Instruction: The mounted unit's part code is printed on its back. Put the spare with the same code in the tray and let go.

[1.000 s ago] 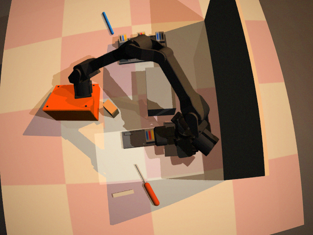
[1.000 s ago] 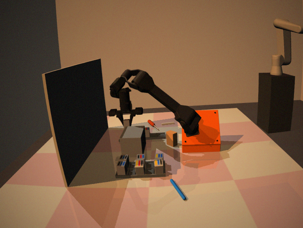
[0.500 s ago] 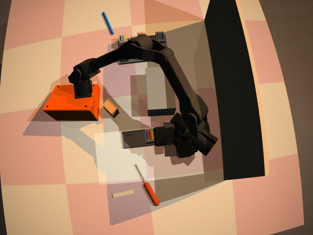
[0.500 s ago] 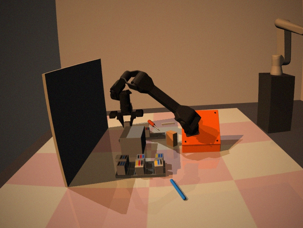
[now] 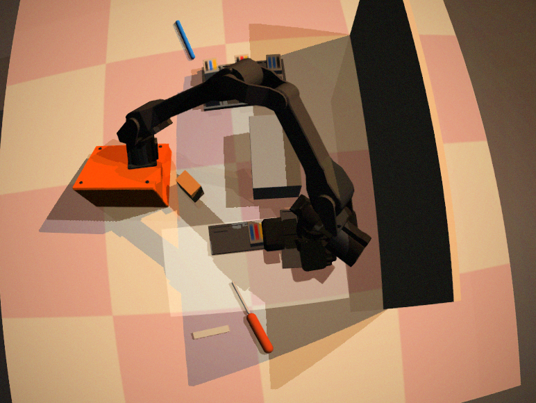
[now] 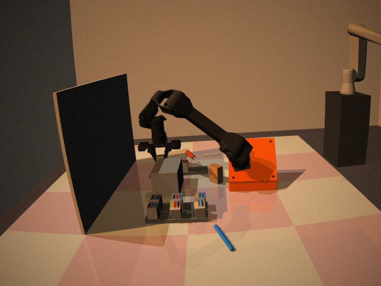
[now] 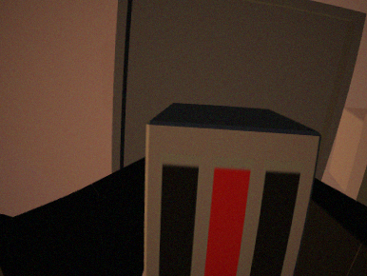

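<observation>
Dark panel (image 5: 403, 164) and mounted unit (image 5: 268, 155) close by

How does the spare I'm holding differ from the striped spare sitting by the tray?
The held spare shows dark, red, dark stripes; the other spare shows blue, red, yellow. The held spare is clamped in the tool, off the floor; the other spare rests free at the end of the tray. Shared: a pale label with three stripes, the middle one red.
</observation>
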{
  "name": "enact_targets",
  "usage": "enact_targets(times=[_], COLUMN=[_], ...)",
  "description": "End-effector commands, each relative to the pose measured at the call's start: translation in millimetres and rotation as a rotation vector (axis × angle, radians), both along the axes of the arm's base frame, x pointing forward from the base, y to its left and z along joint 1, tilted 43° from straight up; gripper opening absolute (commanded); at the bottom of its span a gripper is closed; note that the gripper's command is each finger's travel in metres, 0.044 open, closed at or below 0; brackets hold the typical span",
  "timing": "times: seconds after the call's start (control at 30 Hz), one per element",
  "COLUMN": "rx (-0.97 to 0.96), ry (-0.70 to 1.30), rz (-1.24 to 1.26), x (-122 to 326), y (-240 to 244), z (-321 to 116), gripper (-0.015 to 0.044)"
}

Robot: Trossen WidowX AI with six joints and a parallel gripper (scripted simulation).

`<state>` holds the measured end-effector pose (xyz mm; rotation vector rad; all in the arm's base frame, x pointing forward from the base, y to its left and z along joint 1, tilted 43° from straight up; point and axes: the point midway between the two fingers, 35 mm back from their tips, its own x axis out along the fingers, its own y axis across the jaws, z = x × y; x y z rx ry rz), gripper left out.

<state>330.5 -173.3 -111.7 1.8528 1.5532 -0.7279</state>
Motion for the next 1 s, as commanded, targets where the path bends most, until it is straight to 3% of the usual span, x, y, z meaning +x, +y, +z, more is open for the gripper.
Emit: enact_targets(times=[0.0, 0.6, 0.97], rx=[0.006, 0.008, 0.002], ry=[0.005, 0.004, -0.001], rz=[-0.005, -0.005, 0.001], x=[-1, -1, 0], y=[3, 15, 12], z=[-3, -12, -10], gripper=[0.0000, 0.0000, 0.0289])
